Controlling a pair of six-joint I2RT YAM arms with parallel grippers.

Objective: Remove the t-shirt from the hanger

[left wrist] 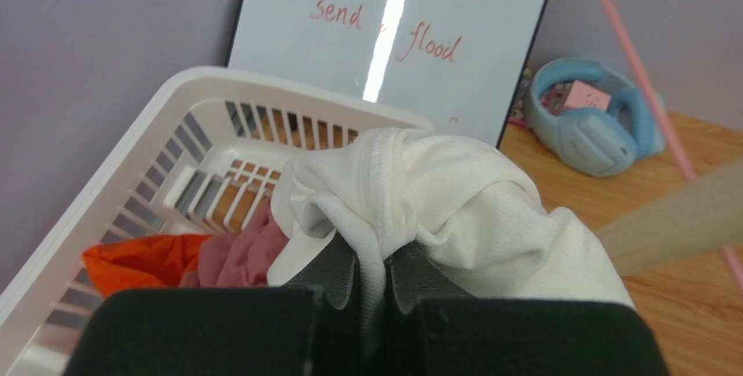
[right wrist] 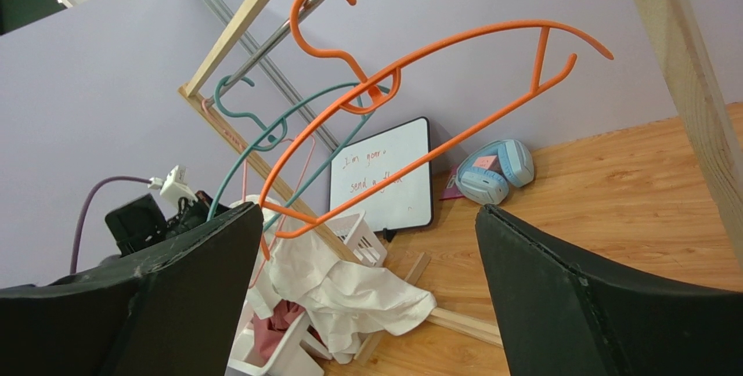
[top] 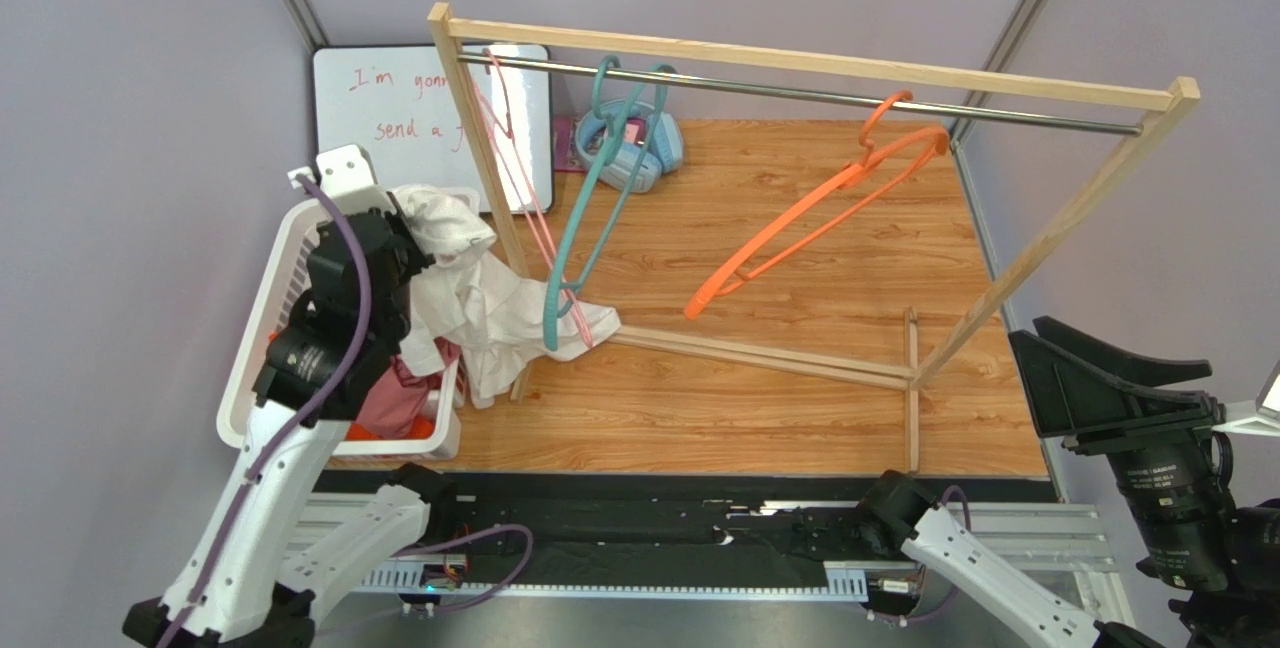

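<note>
Left fingers (left wrist: 336, 276) clamp the t-shirt (left wrist: 471, 211) — bunched cloth bulging just beyond them.

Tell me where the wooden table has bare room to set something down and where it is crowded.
Free: the wood between the orange plastic hanger and the rack's right wooden post; the strip between the rack's low wooden rail and the black mat. Crowded: the left side, with the white plastic basket, white cloth t-shirt and teal hanger.

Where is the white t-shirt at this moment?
The t-shirt hangs at the left of the top view, pinched by the left gripper over the white basket.
</note>
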